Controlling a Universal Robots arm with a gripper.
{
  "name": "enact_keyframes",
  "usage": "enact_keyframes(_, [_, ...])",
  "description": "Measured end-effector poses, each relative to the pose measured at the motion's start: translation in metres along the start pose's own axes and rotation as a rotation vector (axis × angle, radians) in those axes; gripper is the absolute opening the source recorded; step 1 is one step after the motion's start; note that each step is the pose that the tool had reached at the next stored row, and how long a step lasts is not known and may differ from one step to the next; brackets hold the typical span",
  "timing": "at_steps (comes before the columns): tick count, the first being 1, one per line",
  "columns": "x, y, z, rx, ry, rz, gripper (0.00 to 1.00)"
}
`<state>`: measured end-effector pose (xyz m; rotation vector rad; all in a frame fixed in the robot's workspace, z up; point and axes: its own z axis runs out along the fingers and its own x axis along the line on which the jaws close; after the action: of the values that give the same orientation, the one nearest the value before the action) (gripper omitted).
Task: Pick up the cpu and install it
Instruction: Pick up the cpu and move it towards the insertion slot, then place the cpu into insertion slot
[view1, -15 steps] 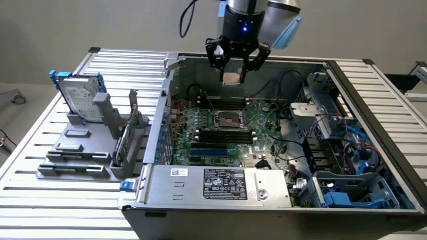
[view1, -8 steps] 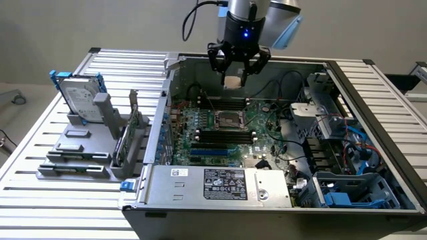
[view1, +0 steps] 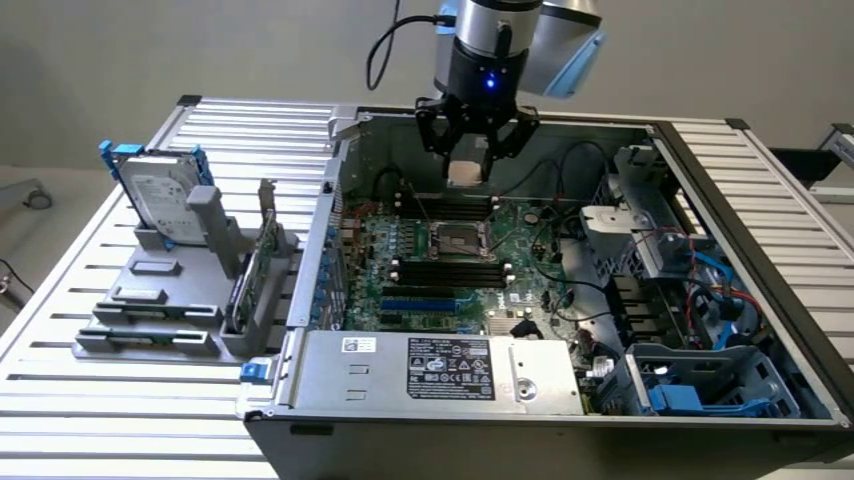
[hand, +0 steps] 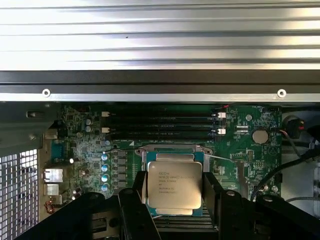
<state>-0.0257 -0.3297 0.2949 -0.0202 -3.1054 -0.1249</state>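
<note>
Slatted metal surface (view1: 80, 400), carrying open computer case (view1: 787, 300). My gripper (view1: 467, 168): clamped on the cpu (hand: 174, 184), held above the motherboard socket (view1: 454, 240). Handling, as I judge: keep it level, corners matched to socket.

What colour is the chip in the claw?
The cpu is silver-grey with dark printed text; clearest in the wrist view.

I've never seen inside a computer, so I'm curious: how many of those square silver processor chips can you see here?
1: the cpu, held in the gripper over the motherboard inside the open case. Another could be hidden under other parts.
</note>
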Motion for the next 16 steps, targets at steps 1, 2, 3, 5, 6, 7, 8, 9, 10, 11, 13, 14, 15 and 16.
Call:
enact_keyframes(1, [0.0000, 0.0000, -0.0001, 0.0003, 0.0007, 0.000, 0.55])
enact_keyframes(2, [0.0000, 0.0000, -0.0001, 0.0003, 0.0008, 0.000, 0.55])
enact_keyframes(3, [0.0000, 0.0000, -0.0001, 0.0003, 0.0008, 0.000, 0.55])
enact_keyframes(5, [0.0000, 0.0000, 0.0000, 0.0001, 0.0007, 0.000, 0.55])
enact_keyframes(6, [0.0000, 0.0000, 0.0000, 0.0001, 0.0008, 0.000, 0.55])
enact_keyframes(7, [0.0000, 0.0000, 0.0000, 0.0001, 0.0008, 0.000, 0.55])
enact_keyframes(8, [0.0000, 0.0000, 0.0000, 0.0001, 0.0007, 0.000, 0.55])
enact_keyframes(9, [0.0000, 0.0000, 0.0000, 0.0001, 0.0007, 0.000, 0.55])
enact_keyframes(10, [0.0000, 0.0000, 0.0000, 0.0001, 0.0007, 0.000, 0.55])
enact_keyframes(11, [0.0000, 0.0000, 0.0000, 0.0001, 0.0007, 0.000, 0.55])
enact_keyframes(13, [0.0000, 0.0000, 0.0000, 0.0001, 0.0007, 0.000, 0.55])
enact_keyframes(14, [0.0000, 0.0000, 0.0000, 0.0001, 0.0007, 0.000, 0.55])
enact_keyframes(15, [0.0000, 0.0000, 0.0000, 0.0001, 0.0007, 0.000, 0.55])
enact_keyframes(16, [0.0000, 0.0000, 0.0000, 0.0001, 0.0008, 0.000, 0.55])
